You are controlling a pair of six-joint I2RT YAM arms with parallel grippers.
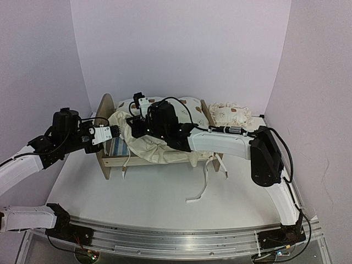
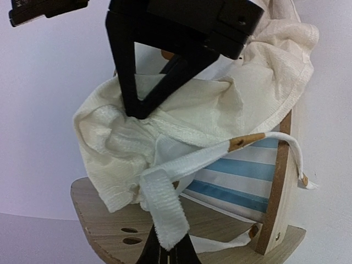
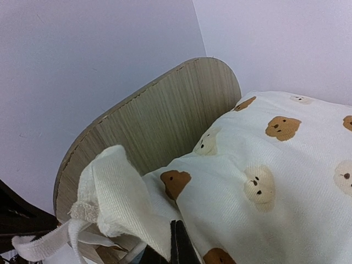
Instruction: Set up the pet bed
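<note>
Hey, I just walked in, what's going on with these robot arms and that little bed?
Two arms are fitting a cream bear-print cushion onto a small wooden pet bed. The left gripper is shut on a white strap of the cushion, and the right gripper pinches it near the rounded headboard. The cushion lies crumpled, so part of the striped base shows. A small matching pillow sits on the table beyond the bed's far end.

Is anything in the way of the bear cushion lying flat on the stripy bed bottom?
Nothing visible is. The part of the striped base that shows has only a strap of the cushion across it; the cushion is just bunched up over it.
</note>
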